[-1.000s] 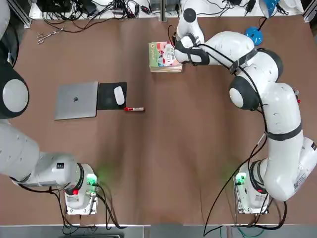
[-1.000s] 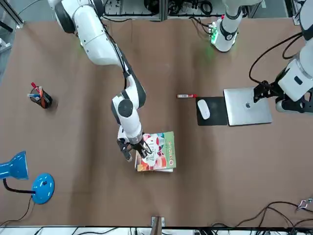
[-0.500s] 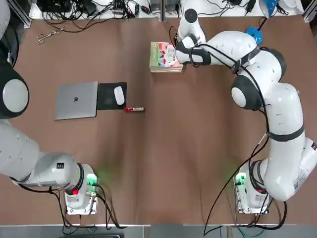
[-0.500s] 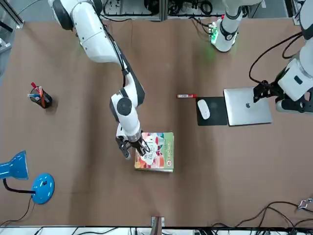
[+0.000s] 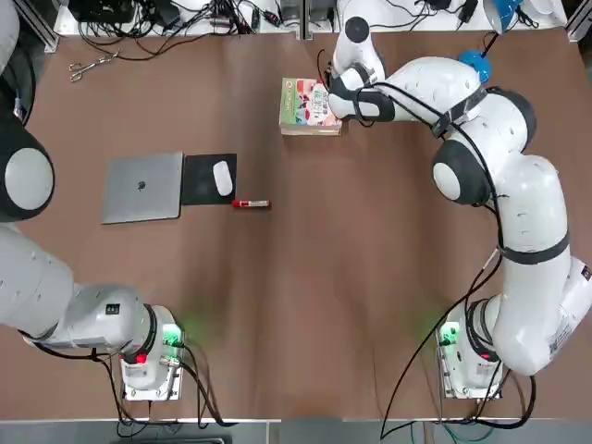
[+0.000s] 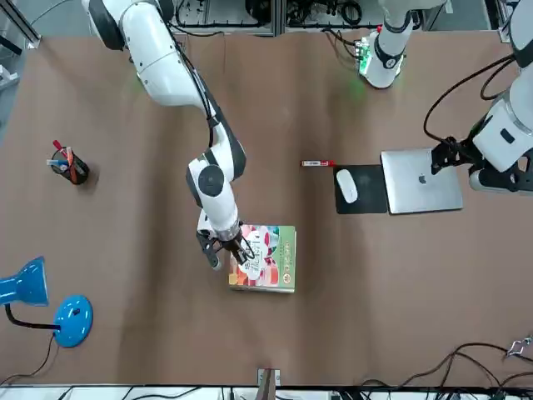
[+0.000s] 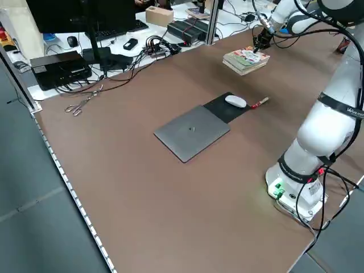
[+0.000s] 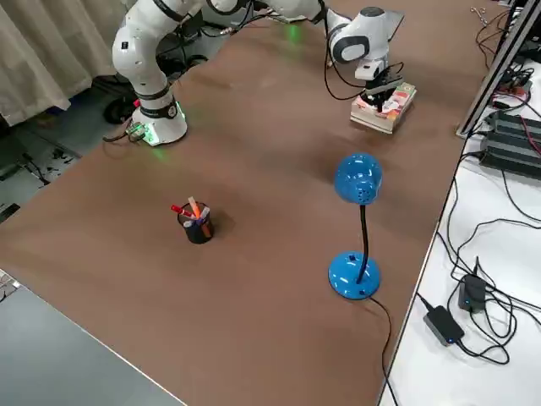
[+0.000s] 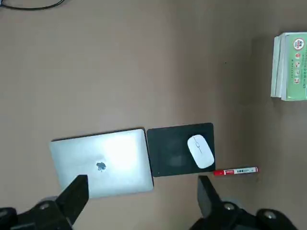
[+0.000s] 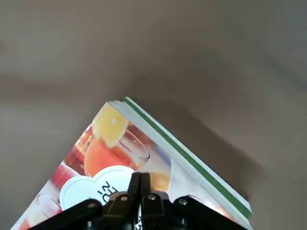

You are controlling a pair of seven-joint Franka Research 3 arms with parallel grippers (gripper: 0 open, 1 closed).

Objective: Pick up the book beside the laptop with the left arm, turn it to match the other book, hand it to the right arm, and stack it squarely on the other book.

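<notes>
I see the right arm (image 5: 481, 166) stretched across to the far side of the desk (image 5: 324, 277), its gripper (image 6: 236, 251) down over the book (image 5: 308, 102). The fingers (image 10: 140, 184) are pressed together with nothing between them, their tips resting on the green-bordered cover near its right edge. The book lies flat on top of the other book (image 7: 243, 66), whose pale page edges show beneath it; the two edges look closely lined up, the stack sitting at the far middle of the desk, well apart from the laptop (image 5: 142, 188). The laptop lies closed on the left half of the desk, with a black mouse pad (image 5: 208, 178) touching its right edge, a white mouse (image 5: 223, 178) on the pad and a red marker (image 5: 251, 203) just beside the pad's near right corner. The left arm (image 5: 37, 287) is held back at the left, its gripper (image 9: 141, 196) hanging high above the laptop with its fingers spread wide and empty. A blue lamp (image 8: 355, 220) and a pen cup (image 8: 197, 224) stand on the far right.
</notes>
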